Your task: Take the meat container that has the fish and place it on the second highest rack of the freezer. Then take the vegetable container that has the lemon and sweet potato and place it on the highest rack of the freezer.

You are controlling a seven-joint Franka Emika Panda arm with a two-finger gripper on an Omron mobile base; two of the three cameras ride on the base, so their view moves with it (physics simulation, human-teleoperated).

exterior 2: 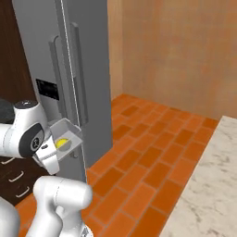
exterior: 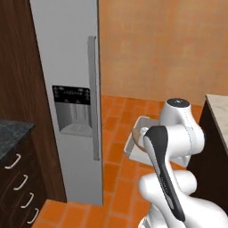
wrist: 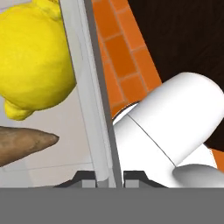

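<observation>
My gripper [wrist: 109, 177] is shut on the side wall of the white vegetable container [wrist: 89, 87], gripping its rim from above. Inside the tray lie the bright-yellow lemon [wrist: 33, 57] and the brown tip of the sweet potato [wrist: 24, 144]. From the base, the container [exterior: 135, 143] hangs in the air in front of my arm, with the lemon [exterior 2: 61, 143] showing in its open side [exterior 2: 66, 129]. The grey-steel freezer [exterior: 67, 89] stands just left of it. In both base views only its outer steel faces and long handles [exterior 2: 76, 74] show. Its racks are hidden. The meat container is out of view.
Dark wooden drawers [exterior: 18, 178] under a dark counter [exterior: 11, 129] stand left of the freezer. A pale marble counter [exterior 2: 208, 185] runs along the right. Orange brick floor [exterior 2: 152, 134] lies open between them, with an orange wall [exterior: 164, 49] behind.
</observation>
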